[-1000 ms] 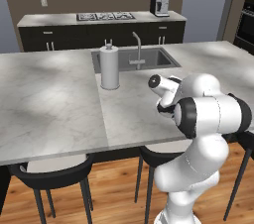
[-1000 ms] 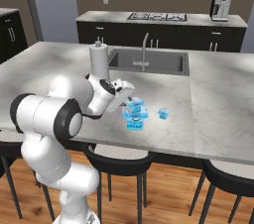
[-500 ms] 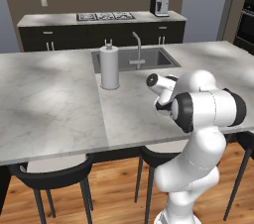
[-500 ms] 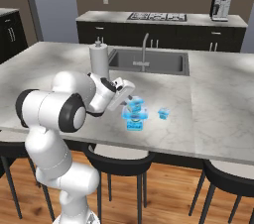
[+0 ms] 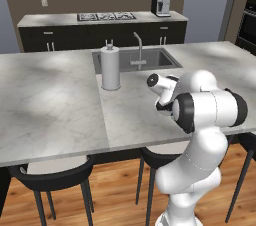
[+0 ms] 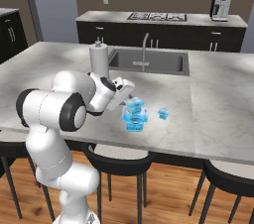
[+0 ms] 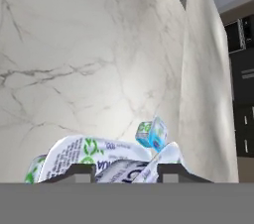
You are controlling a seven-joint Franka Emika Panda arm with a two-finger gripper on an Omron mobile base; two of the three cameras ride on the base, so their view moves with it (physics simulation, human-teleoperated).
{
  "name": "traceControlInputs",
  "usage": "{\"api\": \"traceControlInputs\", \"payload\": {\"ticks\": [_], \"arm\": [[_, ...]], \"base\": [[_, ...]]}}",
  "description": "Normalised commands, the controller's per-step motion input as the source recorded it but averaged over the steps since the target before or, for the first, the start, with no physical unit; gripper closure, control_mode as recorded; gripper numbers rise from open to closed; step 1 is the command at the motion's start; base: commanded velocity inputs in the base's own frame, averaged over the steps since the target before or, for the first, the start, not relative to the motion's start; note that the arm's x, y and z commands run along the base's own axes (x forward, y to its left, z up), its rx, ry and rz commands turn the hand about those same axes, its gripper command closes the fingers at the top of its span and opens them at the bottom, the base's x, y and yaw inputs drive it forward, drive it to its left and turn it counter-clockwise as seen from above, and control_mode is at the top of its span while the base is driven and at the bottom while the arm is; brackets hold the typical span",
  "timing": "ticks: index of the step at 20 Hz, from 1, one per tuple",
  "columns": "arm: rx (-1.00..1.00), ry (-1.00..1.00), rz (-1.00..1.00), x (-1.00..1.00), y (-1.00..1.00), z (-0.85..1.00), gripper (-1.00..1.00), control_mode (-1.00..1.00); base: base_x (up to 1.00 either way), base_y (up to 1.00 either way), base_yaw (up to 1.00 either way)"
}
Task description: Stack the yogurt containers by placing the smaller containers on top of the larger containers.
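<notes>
Your gripper hangs over the near part of the marble counter, right at the top of a stack of yogurt packs. In the right base view, the larger teal pack sits on the counter directly below the fingers, and a lighter blue and white pack rests on top of it, just at the fingertips. In the hand view, your two dark fingertips rise at the bottom edge with the white-and-green printed top of a pack lying between and just beyond them. The jaws stand a little apart, but you cannot tell from these pictures whether they press on the pack or have let it go.

Beyond the gripper, farther out along the counter, a small light-blue pack stands alone, apart from the stack; in the hand view it appears as a tilted little cube just past the fingertips.

Behind the arm's elbow side stands a white paper-towel roll, next to the sink with its faucet.
</notes>
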Motion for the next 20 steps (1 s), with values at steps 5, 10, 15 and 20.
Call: {"api": "traceControlInputs", "payload": {"ticks": [5,10,15,20], "arm": [[0.00,0.00,0.00,0.00,-0.06,0.00,-1.00,-1.00],[0.00,0.00,0.00,-0.07,-0.02,0.05,-1.00,-1.00],[0.00,0.00,0.00,-0.30,0.00,0.26,-1.00,-1.00],[0.00,0.00,0.00,-0.26,0.00,0.42,-1.00,-1.00]], "base": [[0.00,0.00,0.00],[0.00,0.00,0.00],[0.00,0.00,0.00],[0.00,0.00,0.00]]}}
